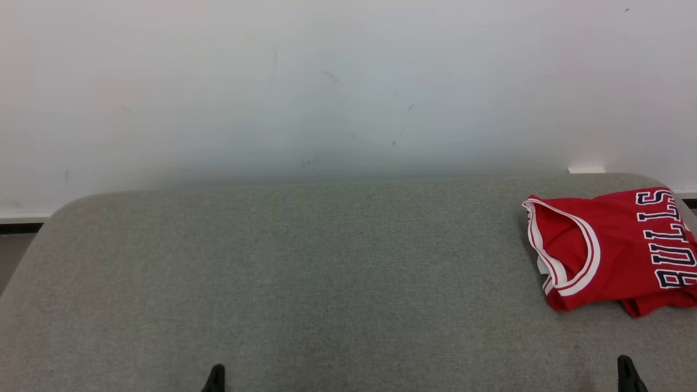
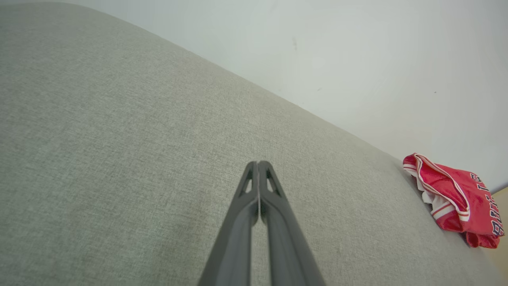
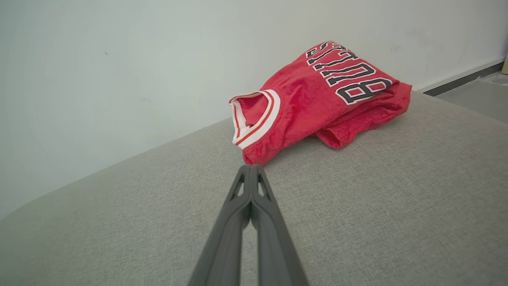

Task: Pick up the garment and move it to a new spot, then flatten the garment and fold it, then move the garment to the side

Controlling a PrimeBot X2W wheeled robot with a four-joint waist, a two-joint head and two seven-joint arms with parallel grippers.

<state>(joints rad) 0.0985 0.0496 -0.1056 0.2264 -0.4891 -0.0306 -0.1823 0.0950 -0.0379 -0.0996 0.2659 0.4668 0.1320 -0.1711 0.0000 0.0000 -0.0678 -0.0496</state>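
A red jersey with white trim and dark "BULLS" lettering lies folded at the far right of the grey fabric surface, partly cut off by the edge of the head view. The same jersey sits just beyond my right gripper, which is shut and empty, close to the collar end. My left gripper is shut too, holding nothing, well left of the jersey. In the head view only the dark tips show: left gripper, right gripper.
A pale wall rises right behind the cushioned surface. The surface has rounded corners, and its back right edge runs near the jersey. Floor shows past the right end.
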